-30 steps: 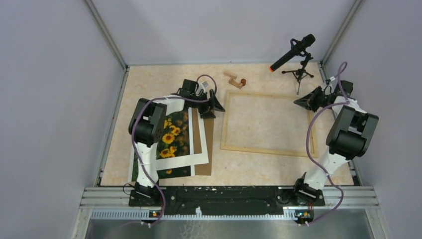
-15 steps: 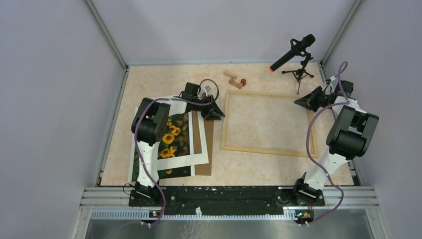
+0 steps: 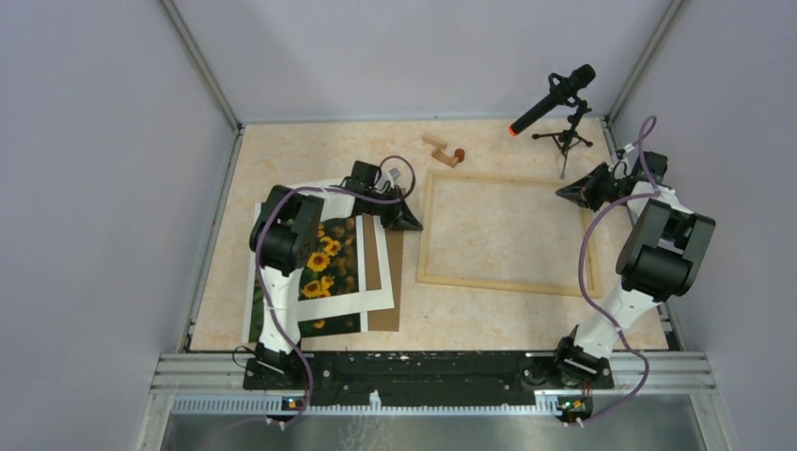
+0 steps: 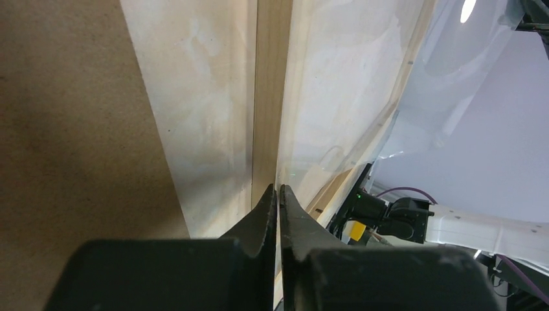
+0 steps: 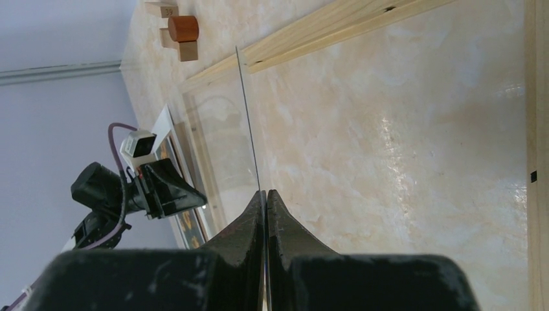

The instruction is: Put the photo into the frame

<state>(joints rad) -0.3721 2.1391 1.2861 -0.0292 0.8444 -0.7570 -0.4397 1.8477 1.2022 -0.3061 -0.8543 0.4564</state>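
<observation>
The frame, pale wood, lies flat right of centre; its rails show in the left wrist view and the right wrist view. A thin clear pane spans it, its glare visible in the left wrist view. My left gripper is shut on the pane's left edge, by the frame's left rail. My right gripper is shut on the pane's right edge. The photo, a sunflower print, lies at the left under a white mat, partly hidden by my left arm.
A brown backing board lies under the mat's right side. Small wooden blocks sit behind the frame. A microphone on a tripod stands at the back right. Walls close in on three sides.
My left gripper has closed from wide open onto the pane's left edge and shifted slightly toward the front. The right arm has not moved.
</observation>
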